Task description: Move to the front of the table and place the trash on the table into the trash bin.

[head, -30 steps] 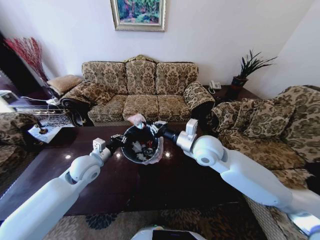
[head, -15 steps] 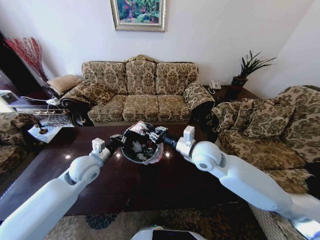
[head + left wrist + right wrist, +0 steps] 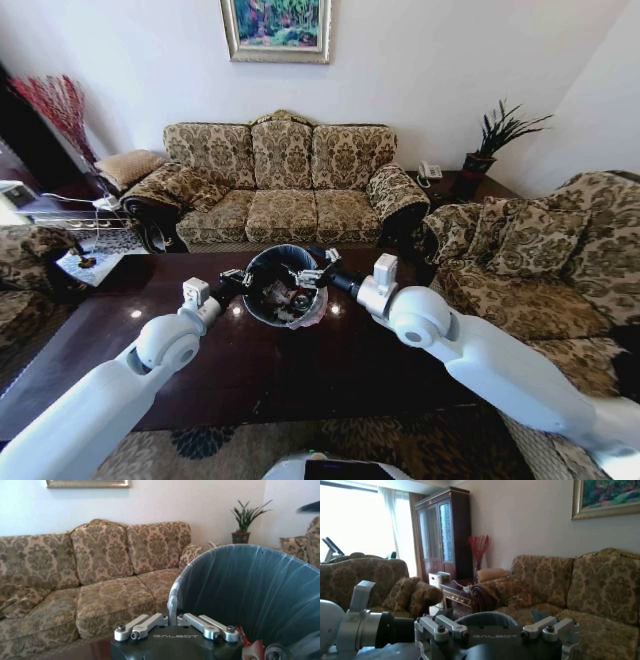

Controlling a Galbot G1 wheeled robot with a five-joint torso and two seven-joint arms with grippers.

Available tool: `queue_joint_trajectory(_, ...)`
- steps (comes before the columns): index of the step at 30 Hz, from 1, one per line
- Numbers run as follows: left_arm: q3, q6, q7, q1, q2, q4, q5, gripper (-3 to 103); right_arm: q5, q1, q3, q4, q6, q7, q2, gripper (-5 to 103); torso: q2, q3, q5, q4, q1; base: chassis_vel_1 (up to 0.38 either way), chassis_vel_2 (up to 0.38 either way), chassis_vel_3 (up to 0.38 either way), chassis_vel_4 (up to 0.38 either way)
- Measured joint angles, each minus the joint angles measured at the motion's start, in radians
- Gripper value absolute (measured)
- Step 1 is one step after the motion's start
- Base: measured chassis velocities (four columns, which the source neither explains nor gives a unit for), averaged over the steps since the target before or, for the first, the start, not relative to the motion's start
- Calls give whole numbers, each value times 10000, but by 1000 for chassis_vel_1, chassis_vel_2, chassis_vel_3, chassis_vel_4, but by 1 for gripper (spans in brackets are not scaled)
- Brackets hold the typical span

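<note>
A: Two grippers, and we find both at the trash bin (image 3: 283,287), which stands on the table (image 3: 200,350) in front of the sofa (image 3: 282,180). Which one has hold of anything?

B: The left gripper (image 3: 175,619). In the left wrist view we see its fingers (image 3: 142,624) drawn in narrow, pinching the bin's near rim with the whitish bag liner (image 3: 173,592) between them. In the head view that same left gripper (image 3: 236,278) sits at the bin's left edge.

A: And the right gripper (image 3: 312,273)?

B: We see it over the bin's right rim, reaching in above the opening. From the right wrist view its fingers (image 3: 438,624) are spread wide apart, and we see nothing between them.

A: Where is the trash (image 3: 285,298) itself?

B: Inside the bin. Looking down from the head view we make out white crumpled pieces and something red lying at the bottom. In the left wrist view a bit of red and white shows low inside the bin wall; we cannot tell which item it is.

A: Is the bin upright?

B: In the head view its mouth tips a little toward us; we cannot tell more than that.
</note>
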Motion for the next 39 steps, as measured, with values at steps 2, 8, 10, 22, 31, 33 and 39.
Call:
queue_joint_trajectory(2, -128, 0, -10, 5, -294, 278, 162, 3, -457, -543, 396, 479, 43, 663, -337, 100, 0, -1, -1, -3, -1, 0, 0, 0, 0)
queue_joint_trajectory(8, -758, 32, 43, 76, -881, 537, 257, 3, -862, -2218, 2336, 1049, -391, 2102, -895, 100, 0, -1, 2, -1, 0, 0, 0, 0, 0)
queue_joint_trajectory(10, -984, 25, 77, 165, -979, 487, 258, 3, -949, -2971, 3058, 1201, -527, 2194, -1095, 100, 0, -1, 1, -2, 1, 0, 0, 0, 0)
queue_joint_trajectory(22, -1508, -93, 233, 524, -1801, 163, 497, 3, -1337, -10444, 9183, 2622, -707, 2301, -766, 100, 1, -1, 2, -8, -2, 12, 11, -18, -17)
queue_joint_trajectory(31, -1899, -159, 441, 905, -1913, -172, 685, 3, -3269, -12148, 10088, 2616, -251, 1995, 949, 100, 1, -1, 2, 1, -1, 143, 153, -150, -146)
queue_joint_trajectory(33, -1974, -120, 442, 943, -1846, -193, 693, 3, -3573, -12402, 10285, 2611, -136, 1760, 1320, 100, 1, -1, -1, -1, 0, 225, 239, -263, -270)
queue_joint_trajectory(39, -2271, -83, 427, 1161, -1749, -337, 697, 3, -4381, -12822, 10403, 2596, 200, 1086, 2216, 100, 1, 0, 0, 0, 0, 288, 308, -296, -294)
